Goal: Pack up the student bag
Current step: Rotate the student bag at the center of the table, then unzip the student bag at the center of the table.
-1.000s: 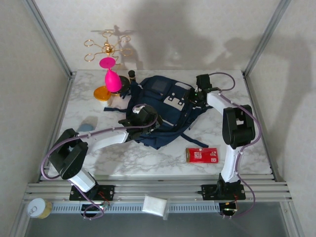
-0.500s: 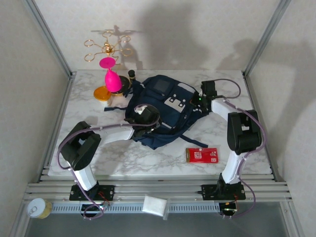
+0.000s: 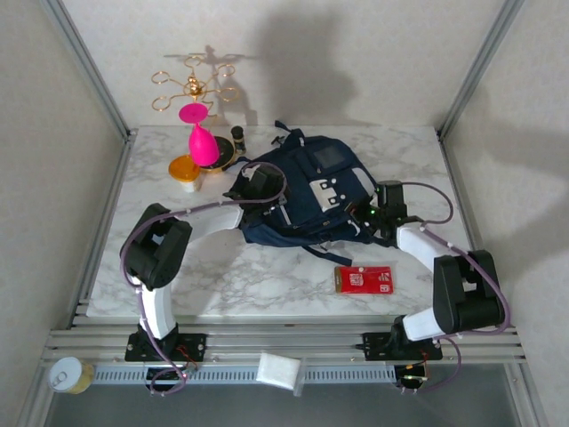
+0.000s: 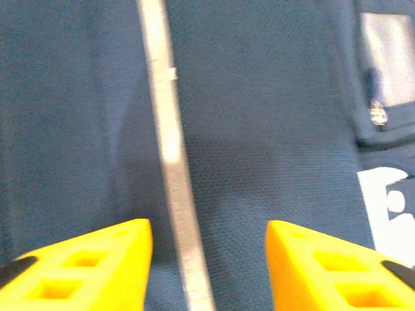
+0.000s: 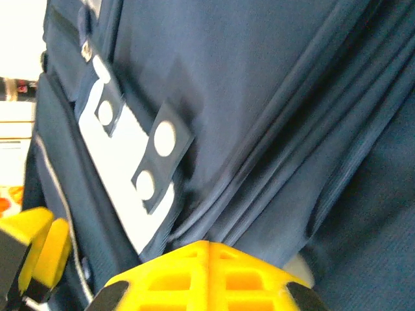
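Top external view: the right gripper (image 3: 365, 216) pinches the backpack (image 3: 313, 189) (probably steadying it) while the left gripper (image 4: 209, 262) hovers, fingers spread.

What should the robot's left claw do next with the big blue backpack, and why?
Probably lower the left gripper and pinch the navy-blue fabric backpack near its thin light stripe. That gripper's yellow fingers stand open over the cloth, while the right gripper is shut on the bag's other side.

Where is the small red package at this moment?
In the top view, the red package lies on the table's near right side, just in front of the student bag, beside the right arm.
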Controlling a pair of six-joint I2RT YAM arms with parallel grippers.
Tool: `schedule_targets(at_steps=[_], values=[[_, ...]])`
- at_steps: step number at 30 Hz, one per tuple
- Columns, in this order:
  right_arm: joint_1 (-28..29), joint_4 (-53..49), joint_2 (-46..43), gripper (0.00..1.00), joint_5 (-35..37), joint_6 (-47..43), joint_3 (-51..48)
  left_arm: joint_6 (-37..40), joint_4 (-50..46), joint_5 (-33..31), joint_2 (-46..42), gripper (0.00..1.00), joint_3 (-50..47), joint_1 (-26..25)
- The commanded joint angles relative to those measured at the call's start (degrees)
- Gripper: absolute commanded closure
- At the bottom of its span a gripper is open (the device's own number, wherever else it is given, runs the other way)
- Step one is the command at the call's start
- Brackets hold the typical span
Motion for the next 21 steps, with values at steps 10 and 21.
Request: schedule_targets(at_steps=[10,21], values=[[0.5,-8.4,-1.8,0.88,4.6,-1.5,3.6,-7.9,-11.8,-0.7,-14.7,0.38,-2.5,-11.0],[2.2,-7.6,4.2,0.46,4.6,0.3,8.1,-9.9,-10.9,-1.8,-10.0,0.38,-0.6,-16.0]])
